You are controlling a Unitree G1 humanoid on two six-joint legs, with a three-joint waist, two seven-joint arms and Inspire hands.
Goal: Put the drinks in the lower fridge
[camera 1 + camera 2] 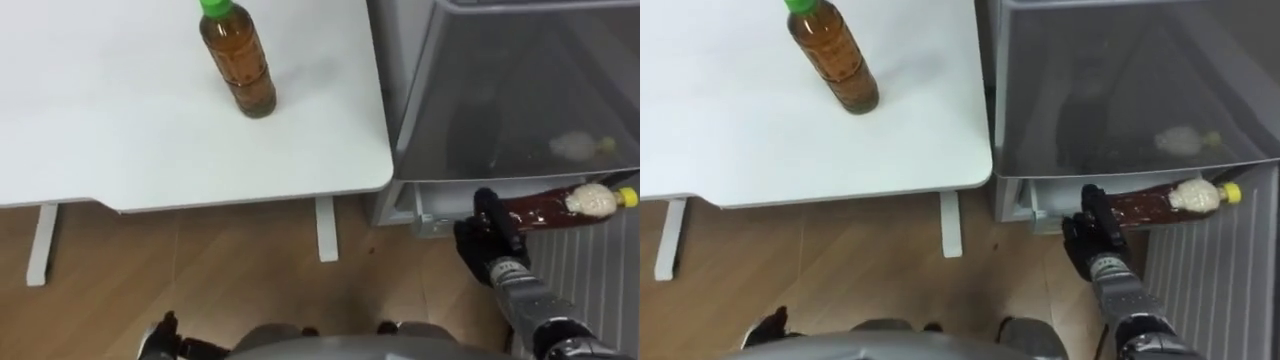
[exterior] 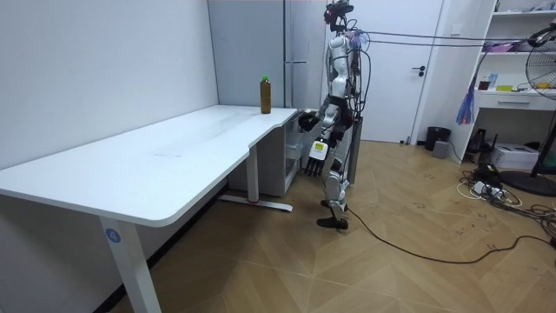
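Bottle with yellow cap (image 1: 548,207) is held lying sideways at the open lower fridge (image 1: 428,212), beneath the glossy upper door, its base grasped by the curled fingers of the right hand (image 1: 490,240). A green-capped bottle (image 1: 238,60) is stood upright on the white table (image 1: 120,130). The left hand (image 2: 315,162) is hung beside the body; its fingers cannot be judged.

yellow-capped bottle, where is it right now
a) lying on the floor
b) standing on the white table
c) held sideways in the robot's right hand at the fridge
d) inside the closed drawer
C: the right hand is curled round the yellow-capped bottle, holding it sideways just below the upper fridge door.
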